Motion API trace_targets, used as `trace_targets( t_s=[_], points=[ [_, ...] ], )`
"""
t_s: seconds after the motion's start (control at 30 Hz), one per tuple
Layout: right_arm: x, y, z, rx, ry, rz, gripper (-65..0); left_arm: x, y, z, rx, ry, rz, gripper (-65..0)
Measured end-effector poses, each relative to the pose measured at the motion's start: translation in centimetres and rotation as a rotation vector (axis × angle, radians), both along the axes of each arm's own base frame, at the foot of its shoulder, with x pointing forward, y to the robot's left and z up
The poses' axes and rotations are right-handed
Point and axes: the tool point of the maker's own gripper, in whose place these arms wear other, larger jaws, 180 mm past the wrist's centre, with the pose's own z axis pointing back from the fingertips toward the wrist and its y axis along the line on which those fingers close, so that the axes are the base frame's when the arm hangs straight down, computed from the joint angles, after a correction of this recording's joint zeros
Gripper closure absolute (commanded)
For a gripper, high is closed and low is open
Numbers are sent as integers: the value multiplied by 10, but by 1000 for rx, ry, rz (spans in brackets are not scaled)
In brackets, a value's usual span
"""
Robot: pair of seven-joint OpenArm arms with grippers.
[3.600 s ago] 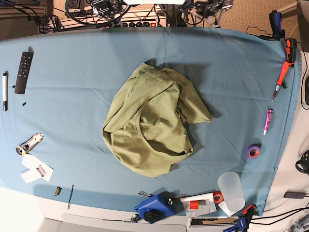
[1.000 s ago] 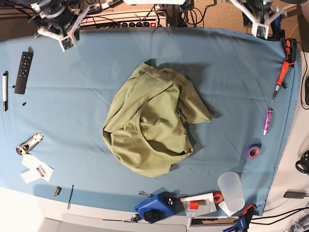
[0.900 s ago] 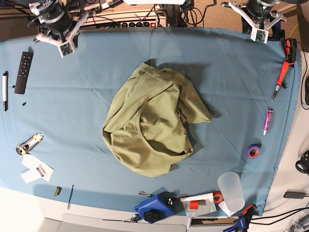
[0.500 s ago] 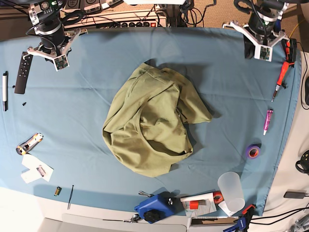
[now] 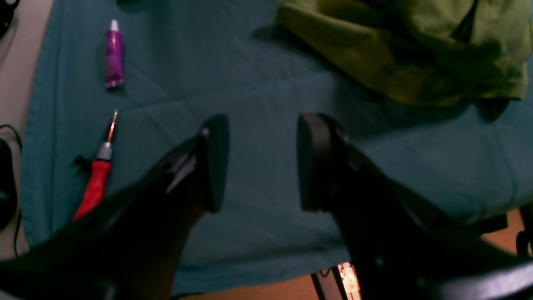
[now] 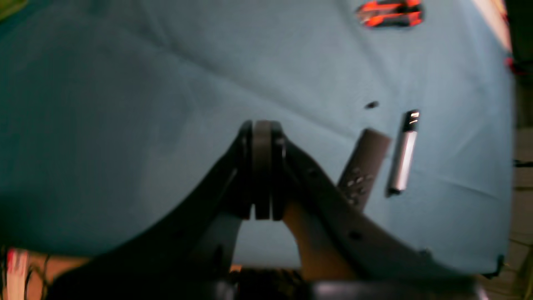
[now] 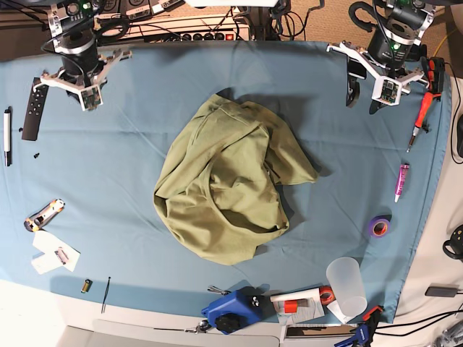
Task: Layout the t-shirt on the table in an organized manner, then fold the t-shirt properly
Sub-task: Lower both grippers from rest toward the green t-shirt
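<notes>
Both arms had advanced over the bench [image 7: 130, 144]; left gripper [image 5: 258, 162] released, right gripper [image 6: 262, 171] clenched empty, approaching crumpled t-shirt [image 7: 224, 188].

Workspace surroundings, seen from overhead

Brown carpet floor [image 7: 340, 20] is showing past the far edge, where black cables [image 7: 217, 18] and a power strip [image 7: 210, 35] are lying. White bench surface [image 7: 29, 307] is running along the near edge and up the side [image 7: 445, 217]. Loose clutter is sitting around: remote [image 7: 35, 108], pen [image 7: 8, 136], purple tape roll [image 7: 378, 226], clear plastic cup [image 7: 347, 287], blue tool [image 7: 231, 309], red-handled screwdriver [image 7: 421, 116]. Lighting is even from above, casting soft shadows.
</notes>
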Motion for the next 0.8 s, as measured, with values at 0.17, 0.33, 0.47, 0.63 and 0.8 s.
trace_targets(
  t_s=[0.17, 0.33, 0.47, 0.63, 0.8],
  points=[
    [19, -3, 14, -13, -70, -18, 0, 3, 0, 2, 0, -11, 0, -274],
    [16, -3, 12, -14, -56, -22, -234, 3, 0, 2, 0, -10, 0, -274],
    [17, -3, 12, -15, -59, -20, -294, 3, 0, 2, 0, -11, 0, -274],
    [19, 1, 10, 58, -58, -43, -294, 3, 0, 2, 0, -10, 0, -274],
    [42, 19, 24, 170, -130, 6, -294, 14, -1, 9, 1, -49, -8, -274]
  ],
)
